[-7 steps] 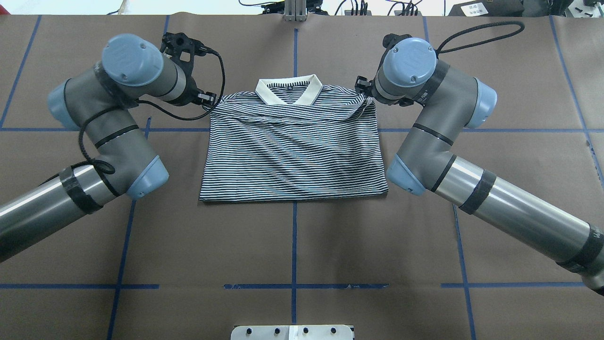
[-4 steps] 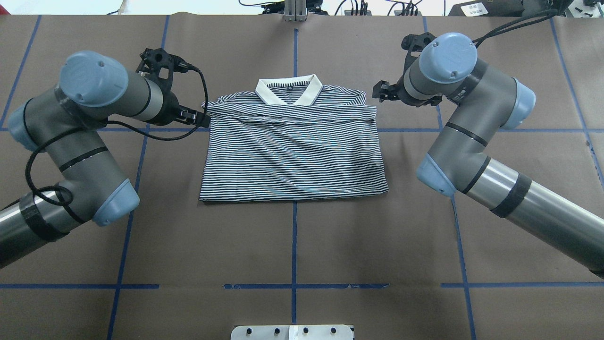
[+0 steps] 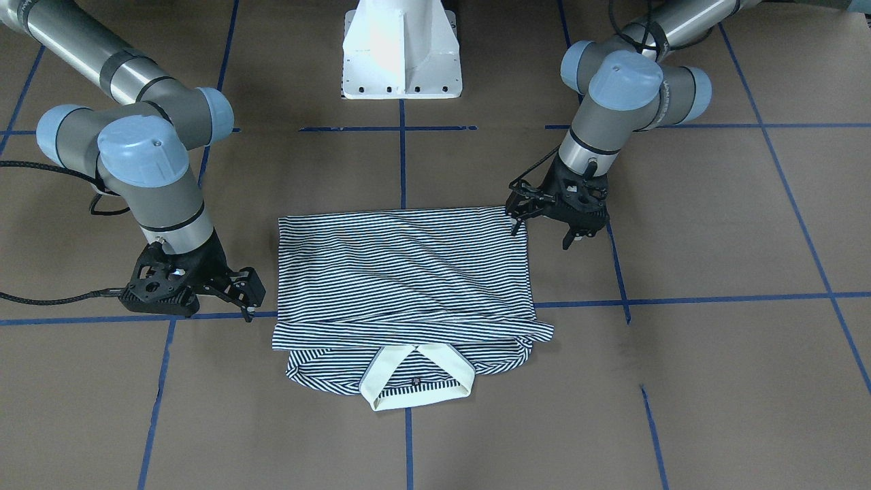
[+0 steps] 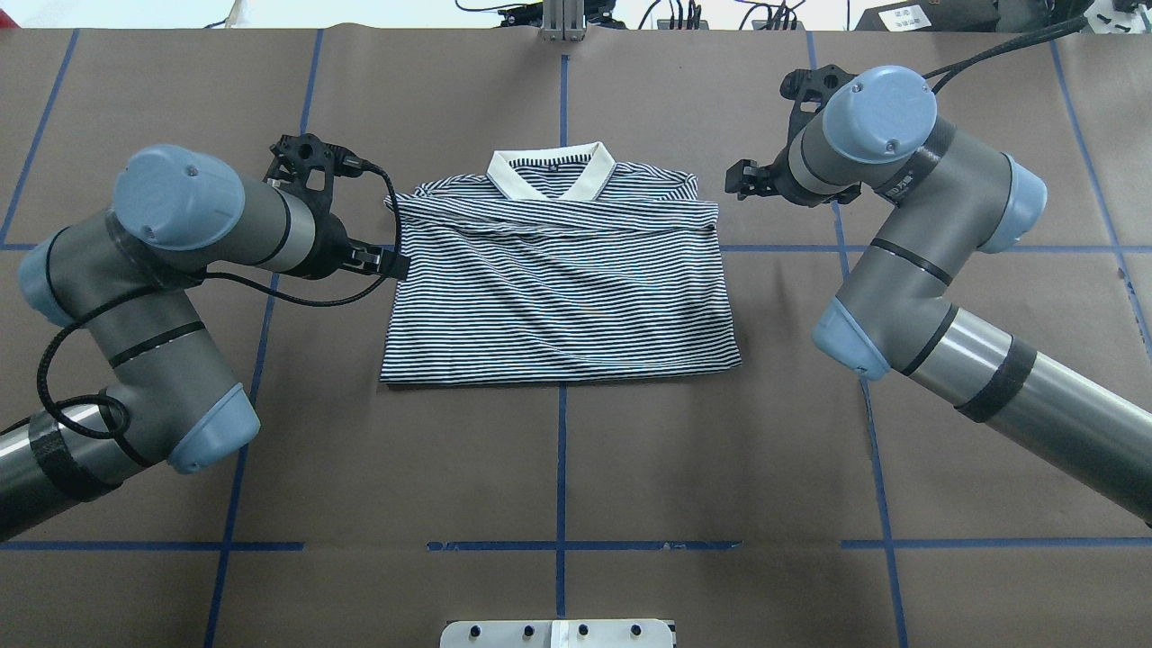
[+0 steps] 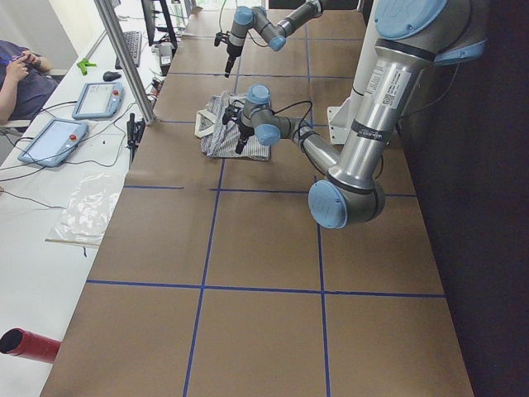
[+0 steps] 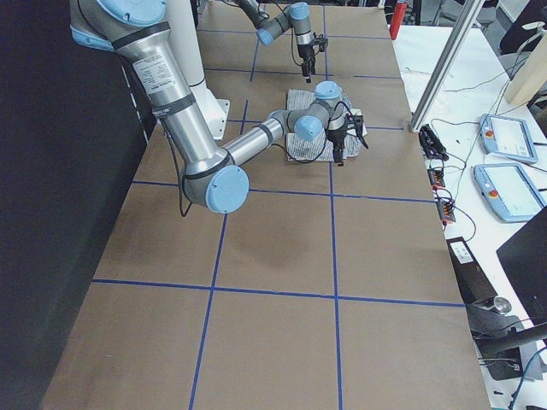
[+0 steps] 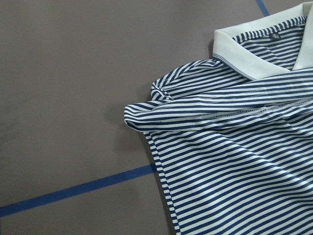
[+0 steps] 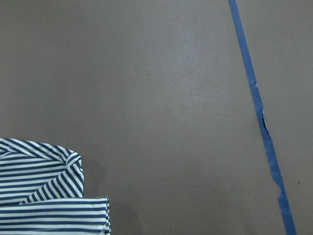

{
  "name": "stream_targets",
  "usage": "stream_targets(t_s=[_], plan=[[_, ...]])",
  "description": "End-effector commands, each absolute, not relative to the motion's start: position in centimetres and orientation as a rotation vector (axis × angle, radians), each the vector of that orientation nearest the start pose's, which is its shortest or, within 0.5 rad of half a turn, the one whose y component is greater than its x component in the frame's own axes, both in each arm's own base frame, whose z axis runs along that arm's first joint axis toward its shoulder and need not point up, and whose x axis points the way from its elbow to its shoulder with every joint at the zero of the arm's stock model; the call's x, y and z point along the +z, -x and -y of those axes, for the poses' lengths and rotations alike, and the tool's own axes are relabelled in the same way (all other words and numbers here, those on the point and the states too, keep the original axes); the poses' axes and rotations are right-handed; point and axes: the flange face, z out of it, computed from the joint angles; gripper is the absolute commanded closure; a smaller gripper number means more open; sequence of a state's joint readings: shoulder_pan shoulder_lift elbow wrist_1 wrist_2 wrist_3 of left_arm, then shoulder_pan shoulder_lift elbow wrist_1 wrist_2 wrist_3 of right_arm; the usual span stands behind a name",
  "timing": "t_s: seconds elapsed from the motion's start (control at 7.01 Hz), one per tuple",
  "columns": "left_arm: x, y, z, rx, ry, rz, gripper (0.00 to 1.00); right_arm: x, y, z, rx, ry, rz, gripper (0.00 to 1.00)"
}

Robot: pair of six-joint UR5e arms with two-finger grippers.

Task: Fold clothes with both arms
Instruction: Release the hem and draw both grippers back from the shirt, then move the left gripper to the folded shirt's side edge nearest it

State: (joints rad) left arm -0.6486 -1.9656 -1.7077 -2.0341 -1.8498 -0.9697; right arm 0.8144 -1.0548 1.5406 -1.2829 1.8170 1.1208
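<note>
The striped polo shirt [image 4: 558,288] lies folded into a rectangle in the middle of the table, its cream collar [image 4: 551,175] on the far side from the robot. My left gripper [image 4: 391,263] is open and empty, low beside the shirt's left edge just below the shoulder; the front view also shows this gripper [image 3: 542,231]. My right gripper [image 4: 740,180] is open and empty, a short gap off the right shoulder. The left wrist view shows the shirt's shoulder fold [image 7: 234,147]. Only a shirt corner [image 8: 44,196] shows in the right wrist view.
Brown paper with blue tape lines [image 4: 560,450] covers the table. The white pedestal base [image 3: 401,47] stands on the near side of the shirt. An operators' bench with tablets [image 5: 50,141], a metal post [image 5: 124,58] and a seated person [image 5: 21,74] lies along the far edge.
The right gripper let go of the right shoulder and drew away to the right. The left gripper slid back toward the robot along the shirt's left edge. The shirt lies settled.
</note>
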Motion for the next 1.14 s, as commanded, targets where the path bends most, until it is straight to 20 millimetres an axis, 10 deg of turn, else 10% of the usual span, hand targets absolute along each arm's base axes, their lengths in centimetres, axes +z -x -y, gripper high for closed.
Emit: stream_targets(t_s=[0.0,1.0], plan=[[34.3,-46.8,42.9,-0.004,-0.292,-1.014,0.37,34.9,38.9,58.5,0.239,-0.261,0.769,0.0],[35.9,-48.6,39.9,-0.076,-0.239,-1.0,0.56,35.3,38.7,58.5,0.242,-0.257,0.764,0.0]])
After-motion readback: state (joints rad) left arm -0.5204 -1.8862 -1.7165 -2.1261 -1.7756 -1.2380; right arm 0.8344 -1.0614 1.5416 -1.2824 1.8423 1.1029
